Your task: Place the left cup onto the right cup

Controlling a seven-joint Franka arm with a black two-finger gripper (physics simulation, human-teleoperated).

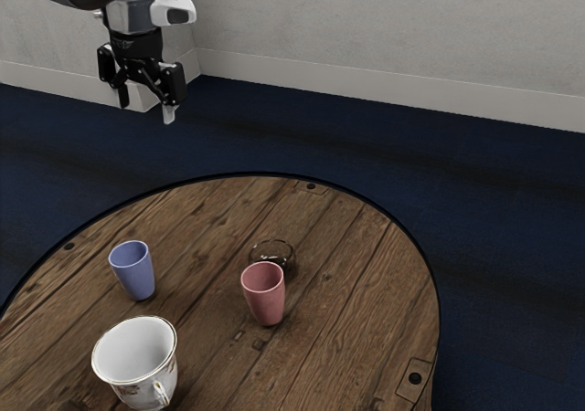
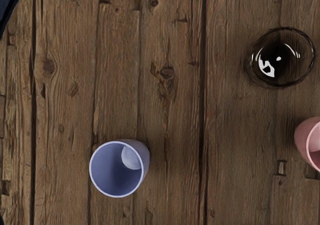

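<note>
A plain domestic room, as far as I can judge from my feeds.
I see a round plank table [image 1: 366,247] on dark blue carpet [image 1: 475,183], a bare pale wall [image 1: 411,27] with a light skirting board [image 1: 366,84], and household drinkware: a blue cup [image 1: 132,269], pink cup [image 1: 263,292], white mug [image 1: 137,356] and dark glass [image 1: 271,253].

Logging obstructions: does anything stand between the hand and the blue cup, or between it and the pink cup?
Nothing visible. Open air lies between the hand and the blue cup, bare tabletop between it and the pink cup; the dark glass stands off that line.
</note>
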